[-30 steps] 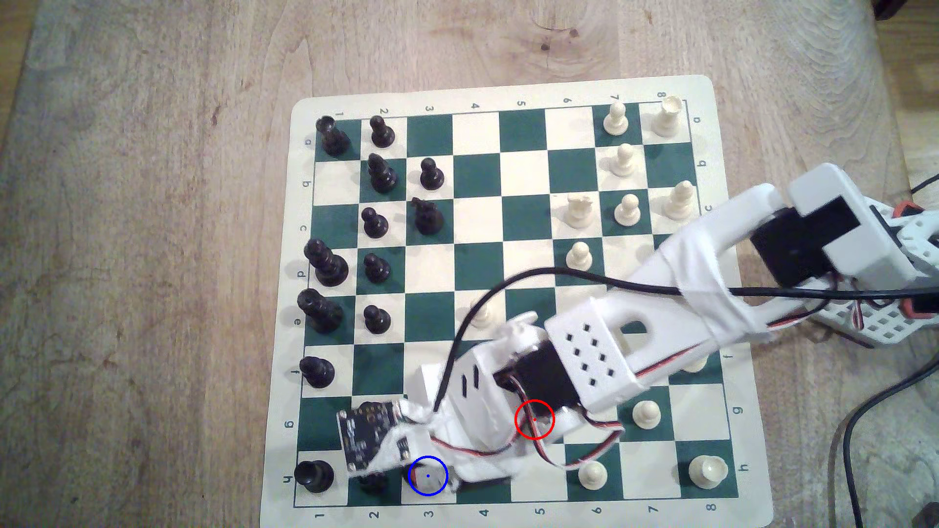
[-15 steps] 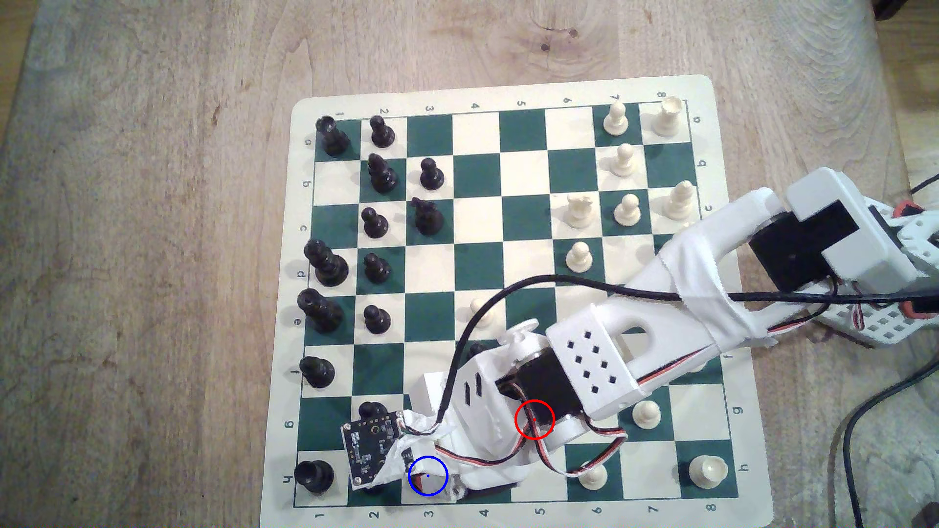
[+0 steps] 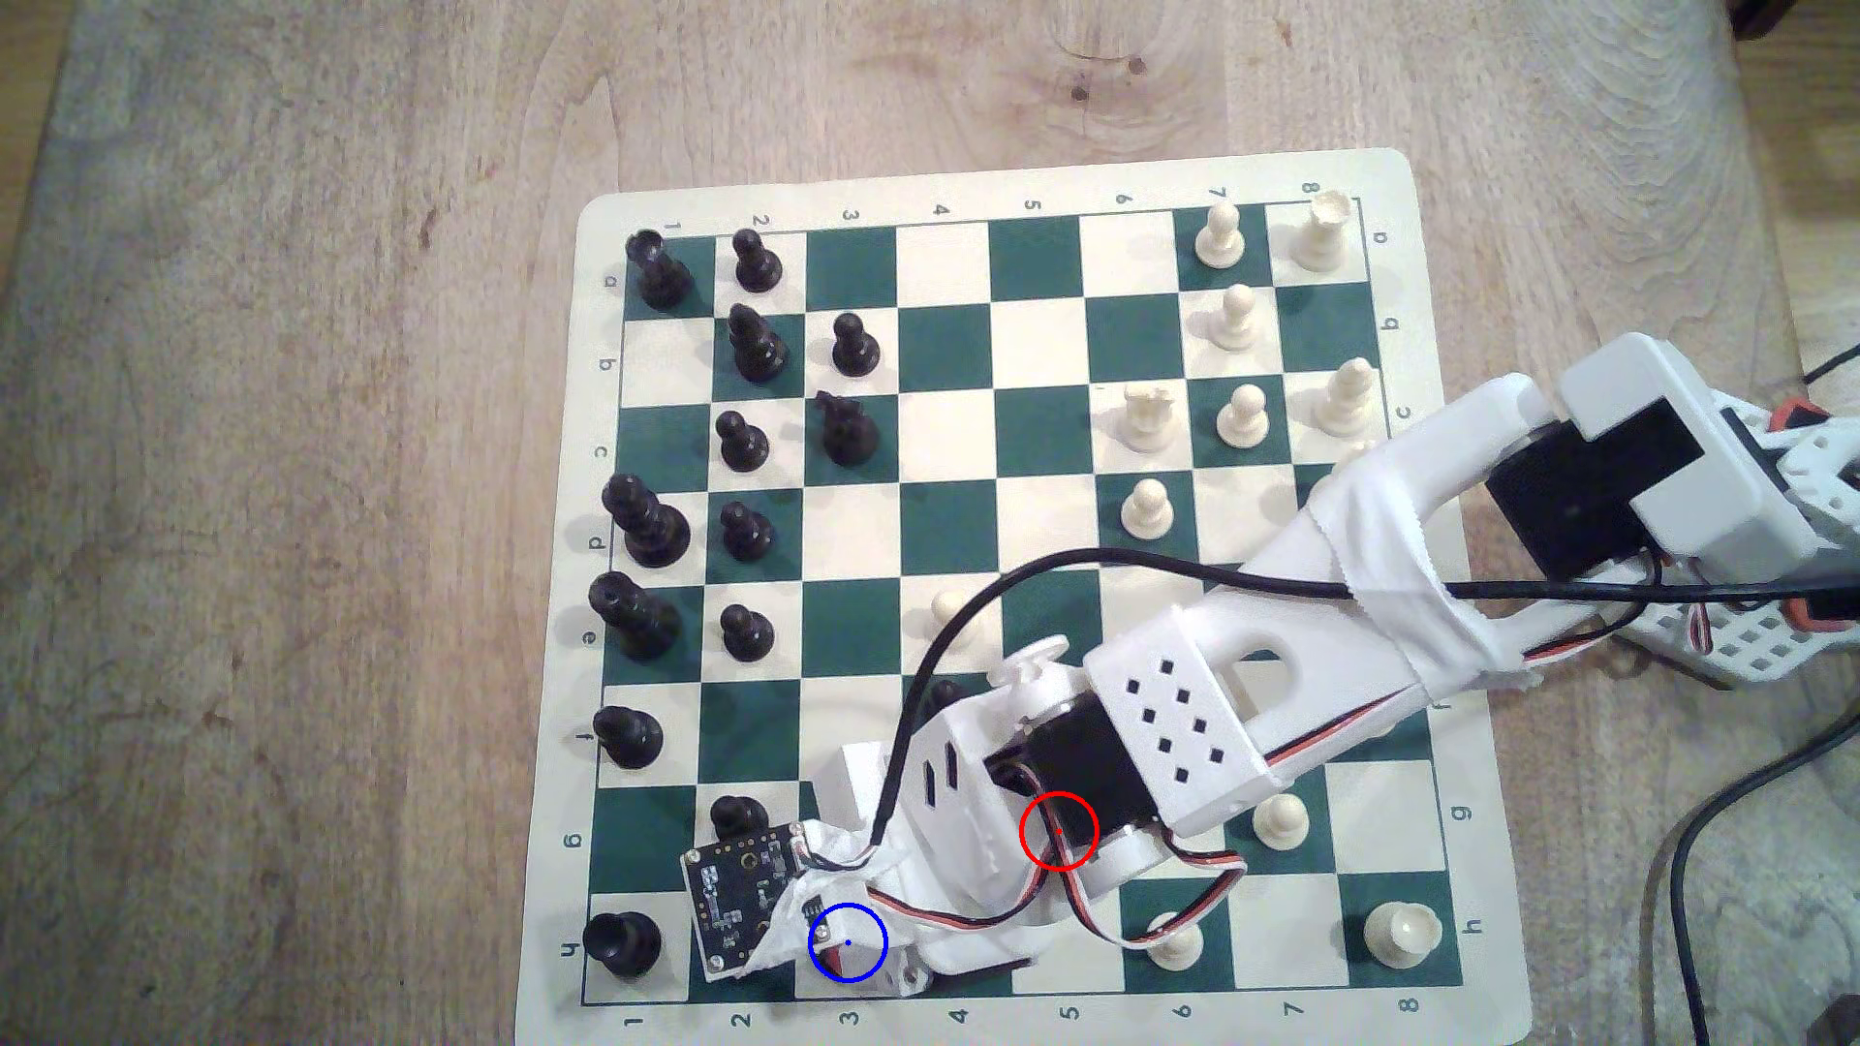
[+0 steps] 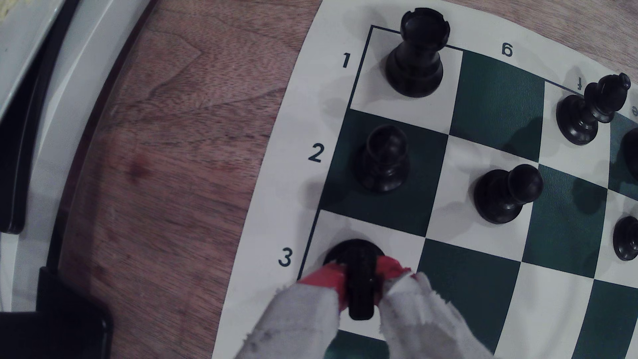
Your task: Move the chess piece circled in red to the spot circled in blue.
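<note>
Gripper (image 4: 360,281) clamped on the chess piece (image 4: 359,276), red pads either side. Piece upright, long axis vertical, base on the cream square by rank label 3, the spot (image 3: 847,942). Beyond, wrist view: two black pawns, one rook (image 4: 416,55), one bishop (image 4: 593,107).

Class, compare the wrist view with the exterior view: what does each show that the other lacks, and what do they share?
Wrist view: the gripper with its red fingertips clamped on the black chess piece, whose base is over the white row-3 edge square.
Exterior view: the drawn blue ring and red ring, the cream pieces, and the arm.
Both: the black rook on the corner square.
</note>
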Robot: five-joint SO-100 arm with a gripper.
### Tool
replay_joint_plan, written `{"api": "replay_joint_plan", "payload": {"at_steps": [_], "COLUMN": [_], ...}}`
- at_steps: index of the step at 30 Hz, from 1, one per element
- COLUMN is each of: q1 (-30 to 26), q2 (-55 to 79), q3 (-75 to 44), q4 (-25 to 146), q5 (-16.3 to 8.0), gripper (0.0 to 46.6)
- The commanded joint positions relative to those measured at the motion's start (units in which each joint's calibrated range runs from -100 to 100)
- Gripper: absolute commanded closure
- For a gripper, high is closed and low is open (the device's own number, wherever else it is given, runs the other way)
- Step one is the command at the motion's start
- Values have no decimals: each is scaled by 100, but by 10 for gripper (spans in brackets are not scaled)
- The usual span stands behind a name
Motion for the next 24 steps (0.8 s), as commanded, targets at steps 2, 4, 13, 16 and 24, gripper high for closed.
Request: {"api": "replay_joint_plan", "payload": {"at_steps": [2,4,13,16,24], "q1": [-18,-18,60,107,115], "q2": [-200,-208,-726,-1125,-2628], "q3": [-451,-451,-287,3,1879], "q4": [29,29,29,62,-249], "q5": [10,10,-10,-15,-29], "gripper": [382,326,260,256,253]}}
